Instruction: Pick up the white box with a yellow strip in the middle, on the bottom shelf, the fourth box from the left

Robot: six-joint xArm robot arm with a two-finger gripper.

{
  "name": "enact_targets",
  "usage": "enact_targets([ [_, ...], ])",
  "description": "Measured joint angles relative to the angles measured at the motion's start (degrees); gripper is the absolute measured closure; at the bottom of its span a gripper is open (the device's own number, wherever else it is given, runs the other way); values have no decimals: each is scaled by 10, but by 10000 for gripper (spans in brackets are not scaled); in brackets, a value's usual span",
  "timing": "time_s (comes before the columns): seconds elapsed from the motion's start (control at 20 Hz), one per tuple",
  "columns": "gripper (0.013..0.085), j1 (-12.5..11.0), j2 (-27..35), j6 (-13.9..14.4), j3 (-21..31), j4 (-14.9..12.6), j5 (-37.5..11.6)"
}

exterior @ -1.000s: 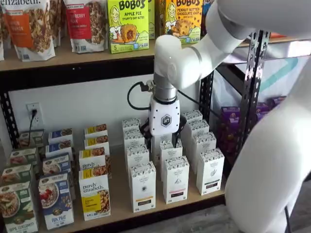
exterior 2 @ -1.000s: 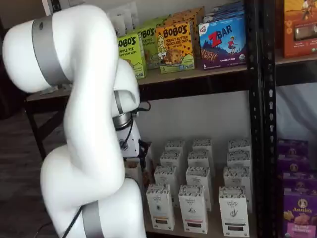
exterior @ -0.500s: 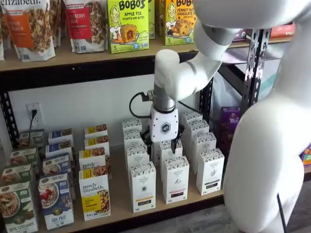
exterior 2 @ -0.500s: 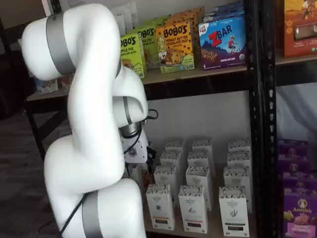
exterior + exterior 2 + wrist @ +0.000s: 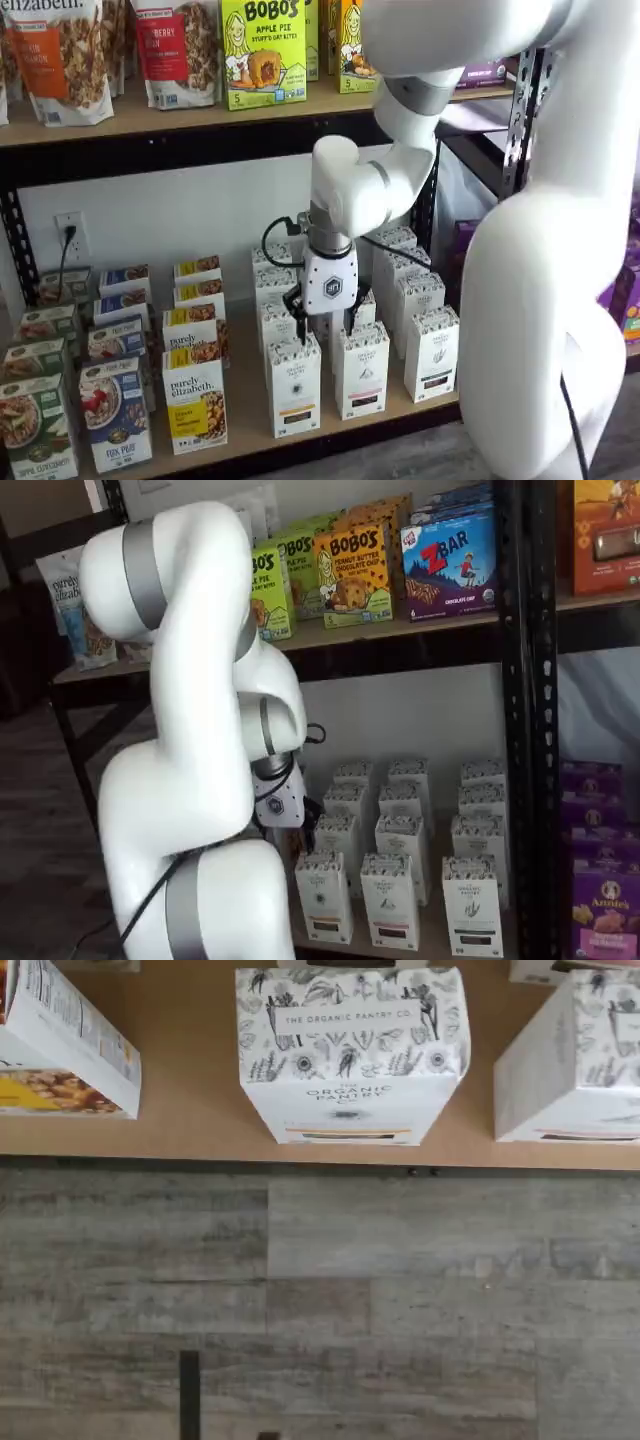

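Observation:
The white box stands at the front edge of the bottom shelf, a floral band across its top and a short yellow strip low on its front. In both shelf views it is the front carton of its column. My gripper hangs just above and slightly behind that carton. Its two black fingers are spread with a clear gap and hold nothing. In the other shelf view the arm hides the fingers.
A purely elizabeth box stands left of the white box, and a similar white carton stands to its right. More white cartons fill the rows behind. The upper shelf carries Bobo's boxes. My bulky white arm fills the right foreground.
The gripper has come down and forward over the white cartons, from the back rows to just above the front ones. Its fingers stay spread.

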Motion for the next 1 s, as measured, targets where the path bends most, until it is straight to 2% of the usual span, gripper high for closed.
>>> enact_targets([
  [0.3,130,4,70,8,-40,-5,-33],
  [0.5,130,7,111,3,-71,3,-48],
  [1.0,130,7,215,-33,-167,41,-63],
])
